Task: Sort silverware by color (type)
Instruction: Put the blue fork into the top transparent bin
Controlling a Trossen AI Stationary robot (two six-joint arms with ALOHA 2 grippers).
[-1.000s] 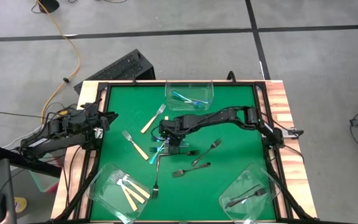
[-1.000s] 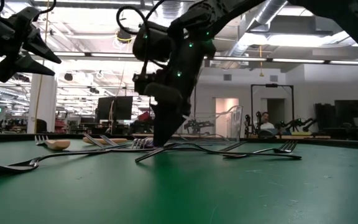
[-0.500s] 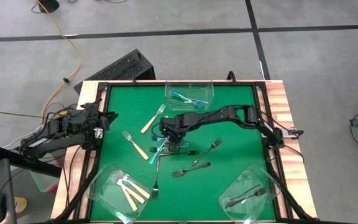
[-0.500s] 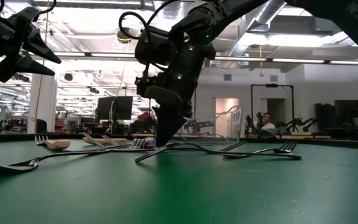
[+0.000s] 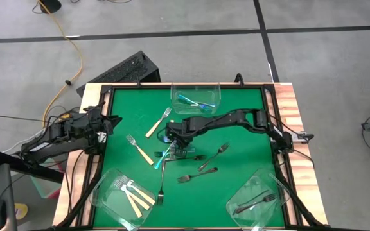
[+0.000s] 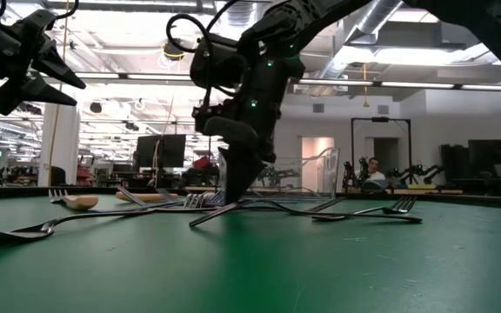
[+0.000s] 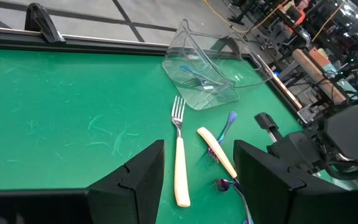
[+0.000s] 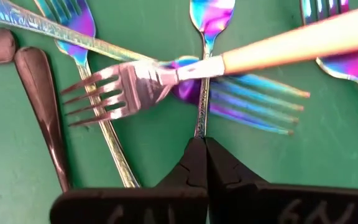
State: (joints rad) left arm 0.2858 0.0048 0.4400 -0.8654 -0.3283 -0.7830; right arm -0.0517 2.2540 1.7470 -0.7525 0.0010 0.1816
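Observation:
The silverware lies in a loose pile [image 5: 172, 153] at mid-table. It holds iridescent blue forks, dark forks and a cream-handled fork [image 8: 166, 73] lying across them. My right gripper [image 5: 175, 140] [image 8: 199, 149] stands over this pile, fingertips at the cloth [image 6: 230, 198], shut on a blue fork [image 8: 207, 25]. More cream forks [image 5: 158, 122] [image 5: 139, 149] and dark forks [image 5: 214, 156] [image 5: 196, 174] lie apart on the green cloth. My left gripper [image 5: 105, 123] [image 7: 197, 180] hangs open above the table's left edge, holding nothing. My right gripper pinches the blue fork's slim handle [image 8: 197, 127] between its two fingertips, which come from above and point down. The fork lies flat on the cloth, and the cream-handled fork crosses over its neck.
Three clear tubs stand on the cloth: one at the far edge [image 5: 196, 97] with blue forks, one near left [image 5: 122, 196] with cream forks, one near right [image 5: 255, 200] with dark forks. A raised black frame [image 5: 108, 96] rims the table.
My right gripper has shut its fingers down at the pile, staying low over the same spot. The forks have kept their places.

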